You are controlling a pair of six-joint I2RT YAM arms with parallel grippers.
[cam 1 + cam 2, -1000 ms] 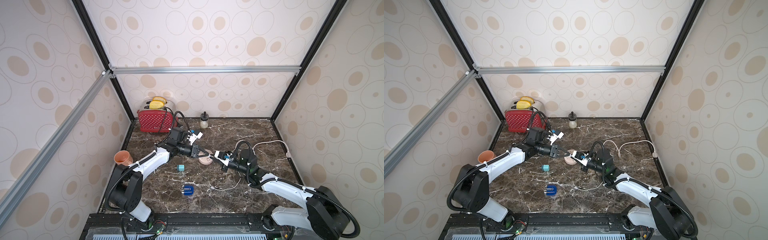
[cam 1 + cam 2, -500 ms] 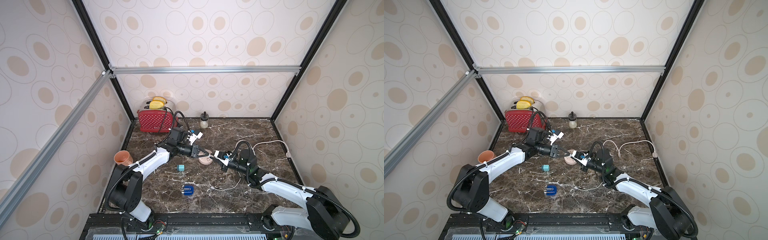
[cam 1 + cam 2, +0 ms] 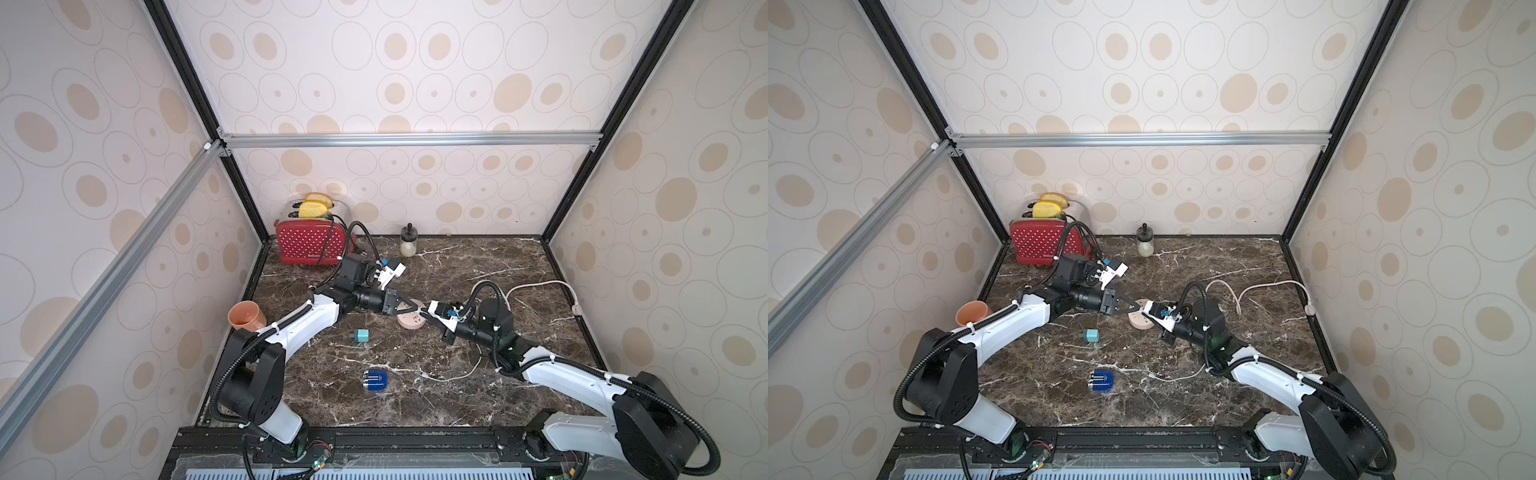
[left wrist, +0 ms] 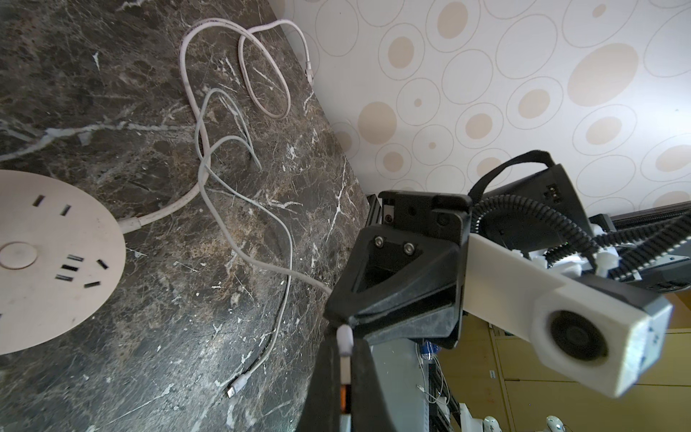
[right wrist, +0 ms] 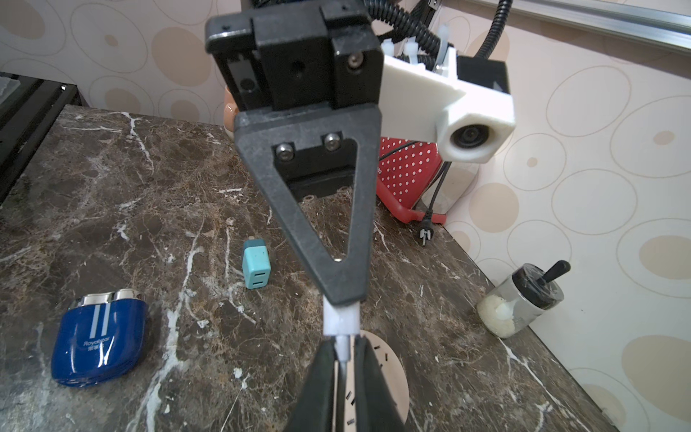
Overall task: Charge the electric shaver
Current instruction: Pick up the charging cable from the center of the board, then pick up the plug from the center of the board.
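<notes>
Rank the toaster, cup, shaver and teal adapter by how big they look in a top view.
Largest to smallest in a top view:
1. toaster
2. cup
3. shaver
4. adapter
The shaver lies nearest the camera, which may flatter its size slightly.

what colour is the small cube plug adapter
The plug adapter is light teal, clearest in the right wrist view.

Both top views are taken from high above the robot's base, looking down and toward the back wall, so the whole marble tabletop [image 3: 436,268] is shared. The left wrist view is taken close behind the left gripper [image 4: 344,342], facing the right arm [image 4: 538,202]; the right wrist view is taken close behind the right gripper [image 5: 344,346], facing the red toaster [image 5: 407,175]. The white cable plug [image 4: 345,368] and round pink power strip [image 4: 45,262] are shared by both wrist views.
</notes>
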